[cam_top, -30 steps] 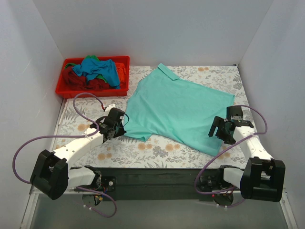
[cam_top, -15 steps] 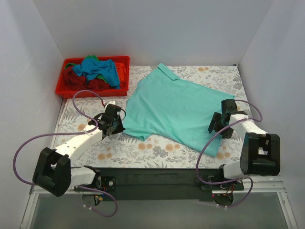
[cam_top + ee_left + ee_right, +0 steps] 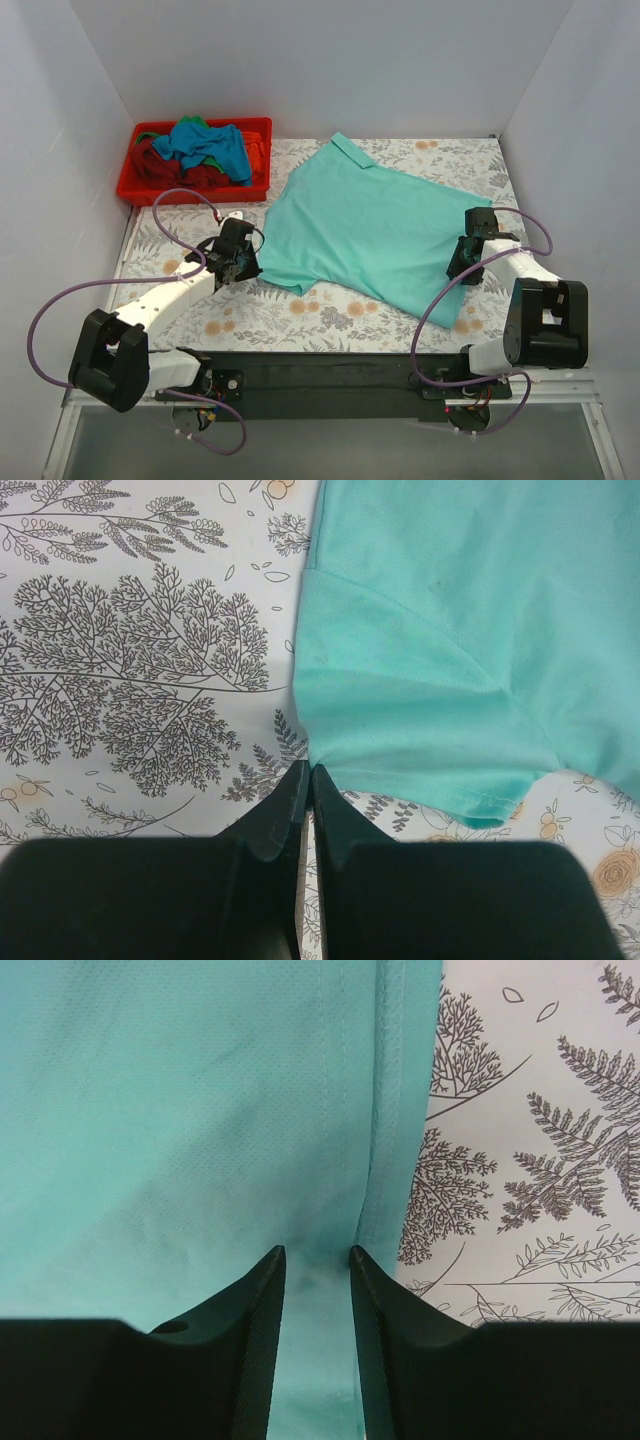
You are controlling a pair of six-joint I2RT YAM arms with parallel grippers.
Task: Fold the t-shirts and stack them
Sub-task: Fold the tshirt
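A mint-teal t-shirt point(image 3: 375, 235) with a small collar lies spread flat on the flowered table. My left gripper point(image 3: 252, 266) is shut at the shirt's left sleeve; in the left wrist view the sleeve point(image 3: 420, 730) narrows to a point between the closed tips of the gripper point(image 3: 306, 770). My right gripper point(image 3: 461, 266) rests on the shirt's right hem. In the right wrist view it point(image 3: 317, 1252) is narrowly open, and the cloth point(image 3: 200, 1110) puckers between the tips just inside the stitched hem point(image 3: 395, 1110). Other t-shirts, blue point(image 3: 210, 145) and dark red, are piled in the bin.
A red plastic bin point(image 3: 128, 188) stands at the table's back left corner. White walls close in the left, back and right sides. The flowered tablecloth point(image 3: 330, 315) shows in front of the shirt, and purple cables loop from both arms.
The right arm has moved in over the shirt's right hem and its jaws have narrowed from wide open. The left gripper has shifted slightly left, still shut.
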